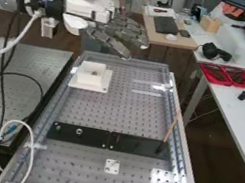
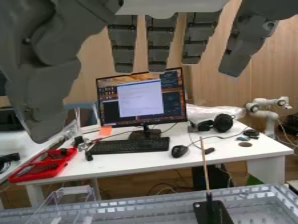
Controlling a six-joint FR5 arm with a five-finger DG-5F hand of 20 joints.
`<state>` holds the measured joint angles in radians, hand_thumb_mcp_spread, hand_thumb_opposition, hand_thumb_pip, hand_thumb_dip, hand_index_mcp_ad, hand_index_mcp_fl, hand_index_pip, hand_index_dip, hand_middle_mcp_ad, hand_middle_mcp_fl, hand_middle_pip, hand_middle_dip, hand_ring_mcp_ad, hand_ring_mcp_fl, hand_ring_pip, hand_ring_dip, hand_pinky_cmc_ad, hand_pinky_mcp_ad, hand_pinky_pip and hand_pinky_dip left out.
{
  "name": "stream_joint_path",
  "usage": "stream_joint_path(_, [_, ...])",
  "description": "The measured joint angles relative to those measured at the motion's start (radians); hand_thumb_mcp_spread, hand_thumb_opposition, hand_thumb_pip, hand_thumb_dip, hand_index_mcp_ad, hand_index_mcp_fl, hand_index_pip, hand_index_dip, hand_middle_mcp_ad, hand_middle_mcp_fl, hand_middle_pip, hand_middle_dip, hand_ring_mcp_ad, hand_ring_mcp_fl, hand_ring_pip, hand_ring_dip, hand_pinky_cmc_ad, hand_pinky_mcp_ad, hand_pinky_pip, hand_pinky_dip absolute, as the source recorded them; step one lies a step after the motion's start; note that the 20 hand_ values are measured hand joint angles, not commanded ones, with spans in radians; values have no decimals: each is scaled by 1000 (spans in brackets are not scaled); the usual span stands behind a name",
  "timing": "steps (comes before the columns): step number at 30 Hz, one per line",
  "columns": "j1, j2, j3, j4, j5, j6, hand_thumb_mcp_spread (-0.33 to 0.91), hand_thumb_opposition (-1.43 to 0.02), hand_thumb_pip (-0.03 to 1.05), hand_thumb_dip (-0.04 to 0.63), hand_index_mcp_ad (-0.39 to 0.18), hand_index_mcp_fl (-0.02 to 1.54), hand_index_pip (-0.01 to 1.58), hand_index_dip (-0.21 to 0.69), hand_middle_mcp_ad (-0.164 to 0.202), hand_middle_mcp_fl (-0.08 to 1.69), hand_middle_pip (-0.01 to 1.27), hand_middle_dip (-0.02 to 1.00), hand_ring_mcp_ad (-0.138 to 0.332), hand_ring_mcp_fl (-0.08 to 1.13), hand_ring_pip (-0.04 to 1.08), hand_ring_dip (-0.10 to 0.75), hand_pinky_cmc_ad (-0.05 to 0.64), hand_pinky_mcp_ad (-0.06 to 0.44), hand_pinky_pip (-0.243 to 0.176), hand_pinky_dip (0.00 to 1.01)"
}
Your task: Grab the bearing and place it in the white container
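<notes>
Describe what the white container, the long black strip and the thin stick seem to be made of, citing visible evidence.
White container: probably matte plastic; its faces are evenly white, without strong glare.
Black strip: smooth and dark, either plastic or coated metal; the look leaves this open.
Thin stick: likely bare wood, given its warm tan colour and dull surface.

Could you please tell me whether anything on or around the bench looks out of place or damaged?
Nothing looks spilled or damaged. The one untidy spot is the white cable, looping loosely at the bench's left edge in the high view, where it might snag. The white container and black plate look in order.
</notes>
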<state>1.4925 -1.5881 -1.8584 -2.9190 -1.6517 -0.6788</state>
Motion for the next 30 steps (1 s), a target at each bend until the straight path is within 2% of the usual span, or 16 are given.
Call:
stream_joint_path(10, [-14,9,6,-12,-46,2,269,-682,527,133,-122,157,124,103,28,75,138,222,115,7,105,101,361,291,-75,314])
stream_joint_path(15, [-21,9,11,-37,-61,-49,269,-682,527,129,-122,157,124,103,28,72,138,222,115,7,105,101,361,291,-75,314])
stream_joint_path(21, [-34,13,12,-53,-72,-78,269,-682,527,127,-122,157,124,103,28,72,138,218,115,7,105,101,361,291,-75,314])
stream_joint_path(30, [-43,18,9,-56,-79,-83,269,-682,520,131,-122,157,124,103,28,75,138,218,115,7,105,101,361,291,-75,314])
